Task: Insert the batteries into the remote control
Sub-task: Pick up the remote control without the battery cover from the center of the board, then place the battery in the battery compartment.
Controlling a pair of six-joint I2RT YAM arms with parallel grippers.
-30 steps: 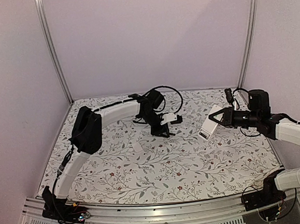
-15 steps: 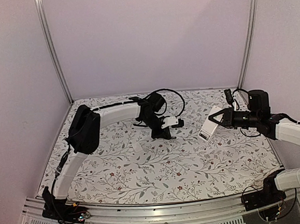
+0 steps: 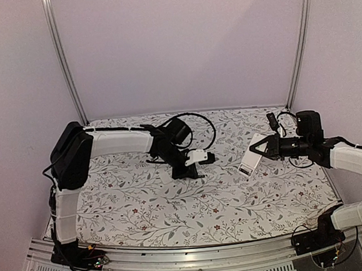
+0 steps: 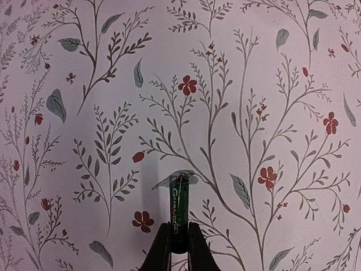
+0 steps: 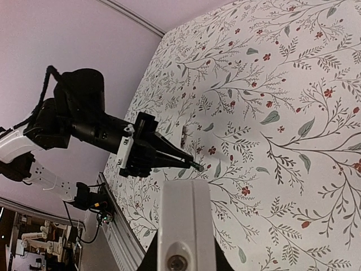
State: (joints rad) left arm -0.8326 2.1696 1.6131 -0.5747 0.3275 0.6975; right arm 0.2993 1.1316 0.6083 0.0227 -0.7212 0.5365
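Table: floral cloth, both arms working over the far half. Neither task item rests on it, both are lifted in the tools.

Right tool: clamped across the width of the remote control, gripping one end. The rest of the white body juts out past the fingertips, tilted down and pointing toward the left arm. My read: it's held in the air so the left arm gets a presented, steady target instead of a handset sliding on cloth. In the right wrist view the remote runs straight out from the tool, plain white with a centre seam and a small round feature near the grip. No buttons show on that side, so it's probably the back. Can't tell whether the battery bay is open.

Left tool: nearly closed, pinching one battery by its near end. Most of the dark cylinder sticks out past the fingertips, in line with the fingers. That grip makes sense, since the free end can go into the bay first with the fingers clear of the housing. The left wrist view shows only bare cloth beyond the battery, so the remote isn't ahead of this tool yet. It sits off to the side, well apart from the battery tip.

Second battery: can't place it. The right wrist view shows a small item just beyond the left tool's tip, but that is the end of the battery it holds.

Step as I judge it: carrying battery one to the remote. Insertion not started. Main risks are angle mismatch between the battery axis and the tilted bay, and polarity, which I can't read here.
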